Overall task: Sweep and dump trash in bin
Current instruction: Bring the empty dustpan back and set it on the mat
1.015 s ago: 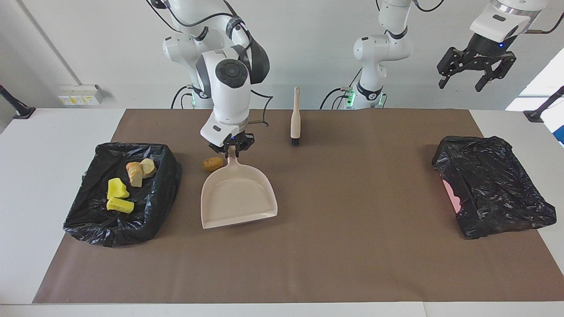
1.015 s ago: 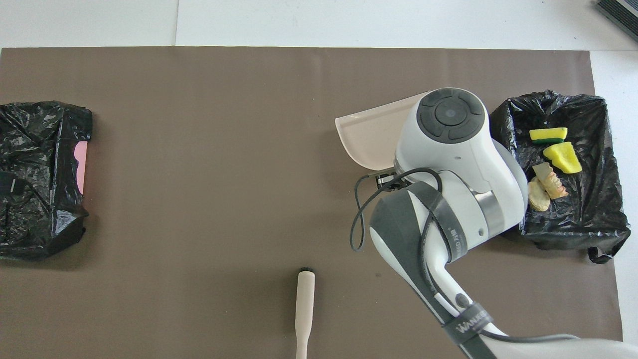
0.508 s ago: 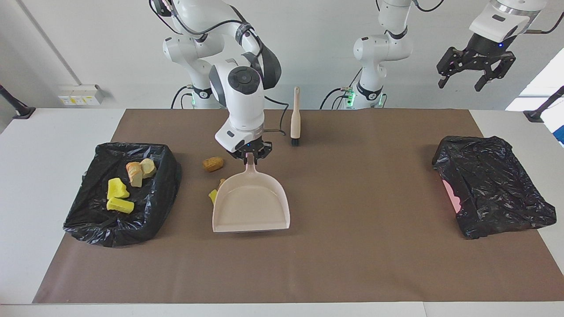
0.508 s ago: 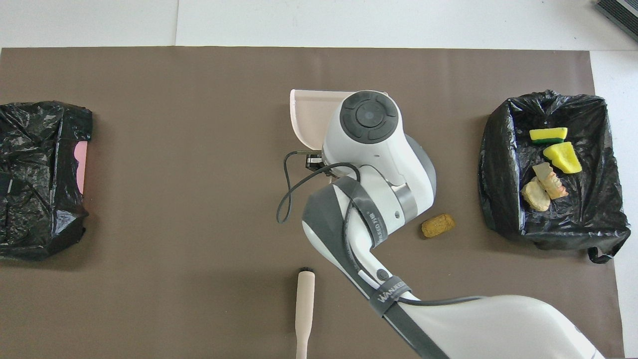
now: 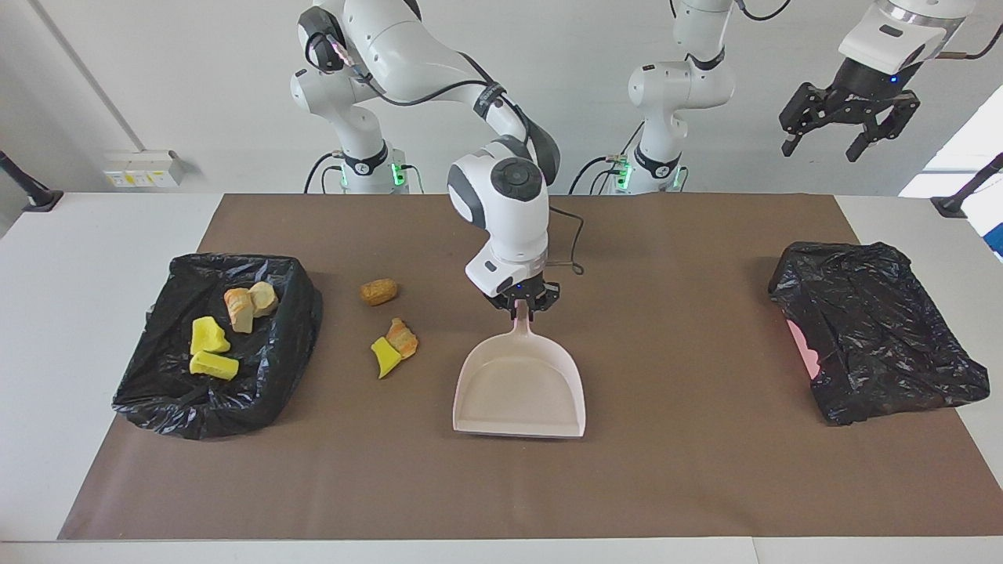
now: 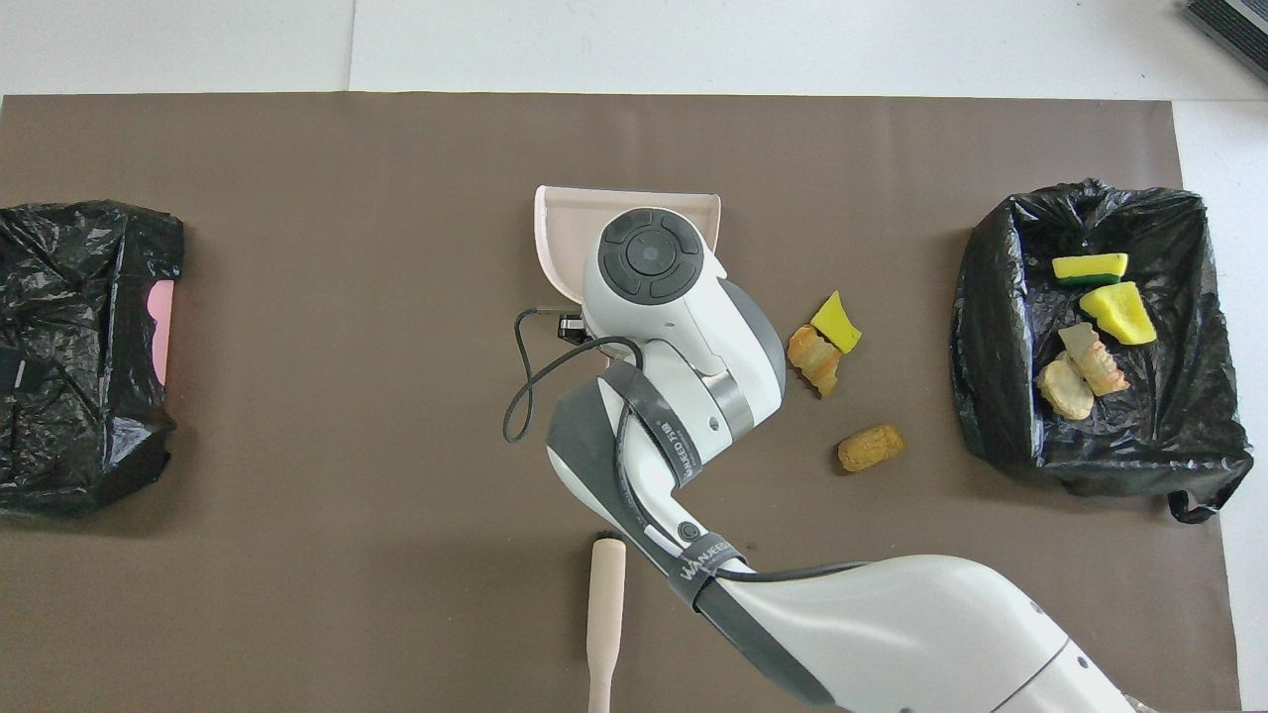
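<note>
Gripping the dustpan [image 5: 519, 388] handle, right hand [image 5: 523, 301] beside loose trash [image 5: 394, 346]; left hand [image 5: 848, 125] open, raised.

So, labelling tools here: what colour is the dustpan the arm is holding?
Pale pinkish beige all over; the dustpan shows best in the facing view.

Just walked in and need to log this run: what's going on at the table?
The right gripper is shut on the handle of the empty dustpan, mid-table. Three trash pieces lie on the mat between the dustpan and the lined bin at the right arm's end, which already holds four pieces. The brush lies untouched. The left gripper waits open, raised above the other bin.
</note>
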Controlling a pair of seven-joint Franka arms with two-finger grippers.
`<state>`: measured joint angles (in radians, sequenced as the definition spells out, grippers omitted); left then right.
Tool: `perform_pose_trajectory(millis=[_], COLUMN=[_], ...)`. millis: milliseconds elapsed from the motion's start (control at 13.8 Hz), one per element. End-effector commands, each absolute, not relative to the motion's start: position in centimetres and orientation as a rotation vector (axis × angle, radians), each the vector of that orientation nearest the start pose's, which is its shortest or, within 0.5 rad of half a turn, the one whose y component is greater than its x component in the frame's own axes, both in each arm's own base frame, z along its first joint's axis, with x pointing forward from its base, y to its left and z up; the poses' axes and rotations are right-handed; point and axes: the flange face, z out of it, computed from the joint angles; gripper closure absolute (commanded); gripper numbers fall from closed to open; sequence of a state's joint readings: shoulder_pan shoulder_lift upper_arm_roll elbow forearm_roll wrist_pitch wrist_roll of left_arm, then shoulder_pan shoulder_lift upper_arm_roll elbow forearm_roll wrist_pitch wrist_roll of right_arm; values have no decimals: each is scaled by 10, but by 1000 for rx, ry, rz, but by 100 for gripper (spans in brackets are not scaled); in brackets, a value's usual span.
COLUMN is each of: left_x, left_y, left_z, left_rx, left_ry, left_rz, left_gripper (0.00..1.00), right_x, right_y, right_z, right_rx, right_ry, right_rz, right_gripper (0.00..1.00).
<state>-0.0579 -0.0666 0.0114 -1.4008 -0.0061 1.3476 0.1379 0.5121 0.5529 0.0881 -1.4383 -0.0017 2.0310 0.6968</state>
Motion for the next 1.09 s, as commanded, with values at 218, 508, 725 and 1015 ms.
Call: perform_pose_trajectory(millis=[218, 508, 725, 1015], left_x=[498, 496, 495, 494], left_y=[-19, -18, -25, -19], left_z=[718, 716, 716, 716], left_rx=[-3129, -3130, -3128, -3129], left_ry=[286, 281, 300, 308], left_rz=[-14, 12, 17, 2], left_gripper=[0, 0, 0, 0], right_x=[590, 587, 587, 591], right_y=[393, 393, 391, 370], right_z=[356, 351, 361, 386], right_rx=[-3005, -3008, -3018, -3009], right_ry=[73, 72, 21, 64], right_rz=[45, 64, 46, 70], right_gripper=[91, 47, 0, 0])
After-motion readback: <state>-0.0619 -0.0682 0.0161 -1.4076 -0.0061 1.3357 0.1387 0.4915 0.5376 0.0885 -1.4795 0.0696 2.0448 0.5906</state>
